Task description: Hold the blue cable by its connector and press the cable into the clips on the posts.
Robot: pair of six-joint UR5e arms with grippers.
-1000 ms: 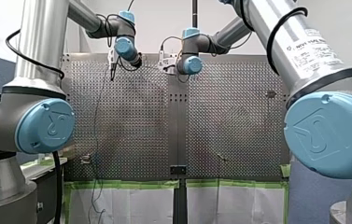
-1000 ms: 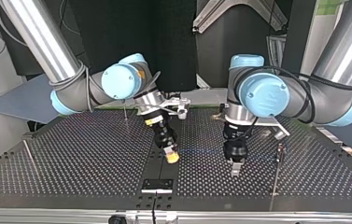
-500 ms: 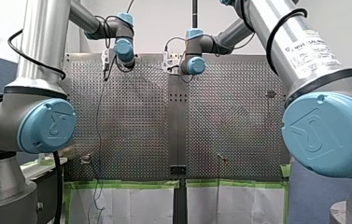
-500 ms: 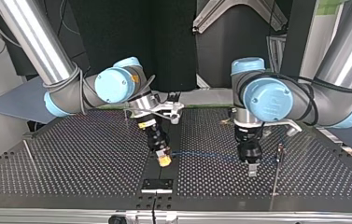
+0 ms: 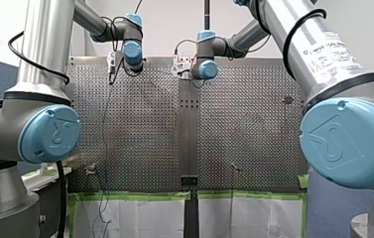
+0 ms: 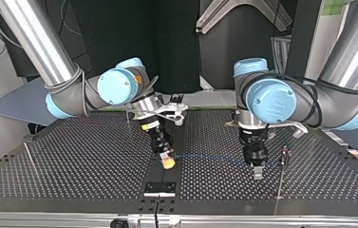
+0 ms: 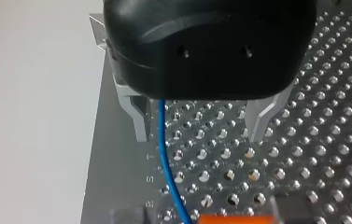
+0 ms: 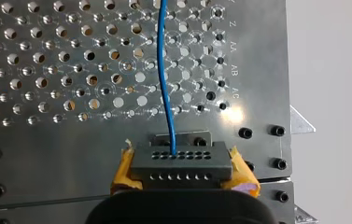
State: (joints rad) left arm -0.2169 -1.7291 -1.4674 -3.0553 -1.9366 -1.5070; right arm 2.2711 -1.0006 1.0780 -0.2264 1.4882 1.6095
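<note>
One blue cable (image 8: pixel 164 79) runs from my right end effector's (image 6: pixel 167 162) clamped connector (image 8: pixel 181 161) through my wide-open left end effector (image 7: pixel 199 134).

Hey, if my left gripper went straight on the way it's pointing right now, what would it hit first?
Probably the perforated table: my left gripper points down at it, jaws open, with the blue cable running between them, close to one side. Depth is unclear, so the cable might touch first.
</note>
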